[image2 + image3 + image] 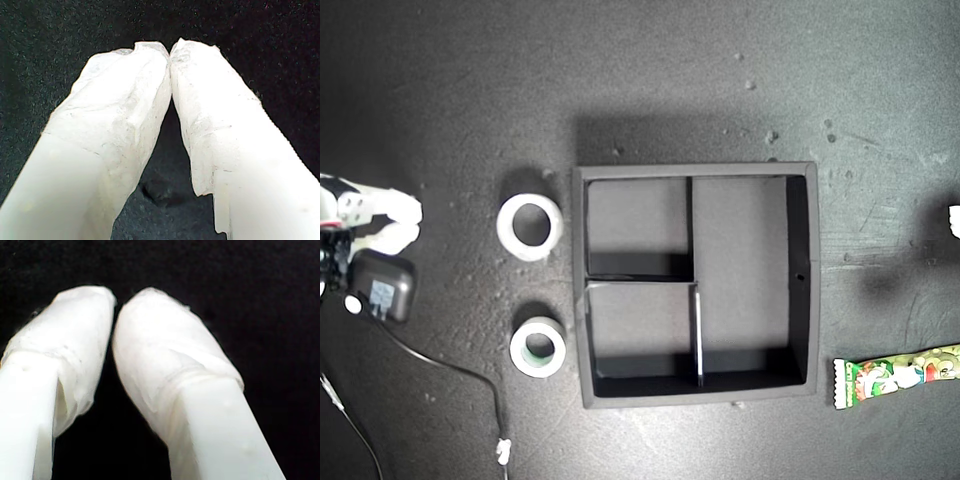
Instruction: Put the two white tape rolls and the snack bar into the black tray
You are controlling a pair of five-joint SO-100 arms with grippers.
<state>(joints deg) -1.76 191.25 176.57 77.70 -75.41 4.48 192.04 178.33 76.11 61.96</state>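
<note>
My first gripper (170, 52) has its taped white fingers (125, 100) closed tip to tip with nothing between them, over bare dark mat. My second gripper (114, 305) is likewise closed, its fingertips (150, 330) nearly touching and holding nothing, also over plain dark surface. Neither wrist view shows any task item, so I cannot match either gripper to the arm (365, 215) seen at the exterior view's left edge, beside a black box (382, 285) with a cable (450, 365).

Only the exterior view shows the layout. The tray (802, 280) sits square at the centre, all compartments empty; its long compartment runs top to bottom of the view on the tray's right side. The larger roll (530, 225) lies flat just off the tray's left wall, and the green-cored roll (539, 348) lies flat below it, also near that wall but not touching. The bar (895, 376) lies to the tray's lower right, apart from it, long axis roughly left-right and tilted slightly up toward the right, where the frame edge cuts it off. Open mat surrounds the tray on all sides.
</note>
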